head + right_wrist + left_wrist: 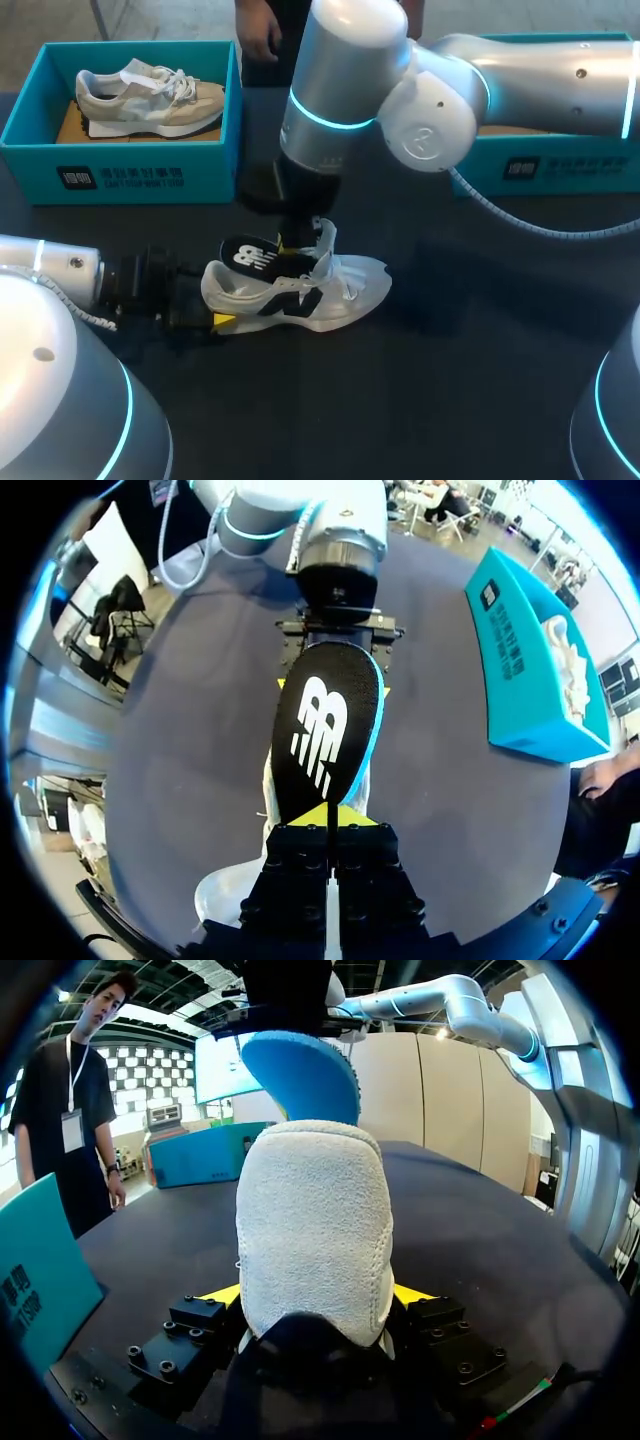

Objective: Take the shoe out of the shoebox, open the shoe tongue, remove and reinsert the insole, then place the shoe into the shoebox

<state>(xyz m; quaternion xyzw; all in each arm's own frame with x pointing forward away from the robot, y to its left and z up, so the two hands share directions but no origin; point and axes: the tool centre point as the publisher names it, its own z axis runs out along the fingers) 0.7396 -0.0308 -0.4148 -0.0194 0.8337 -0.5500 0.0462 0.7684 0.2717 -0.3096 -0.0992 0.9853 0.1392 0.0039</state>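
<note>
A white shoe (300,290) with black side marks lies on its sole on the dark table, toe to the right. My left gripper (215,320) is shut on its heel; in the left wrist view the fleecy heel (315,1230) fills the gap between the yellow fingertips (222,1295). The right gripper (298,240) hangs over the shoe's opening, shut on the middle of the black insole (255,258). The insole (325,730) with its white logo slants out of the shoe towards the heel. Its blue underside (300,1075) shows above the heel.
An open teal shoebox (120,160) stands at the back left with a beige shoe (150,95) inside. A second teal box (560,160) lies at the back right, under my right arm. Bare dark table surrounds the shoe in front and to the right.
</note>
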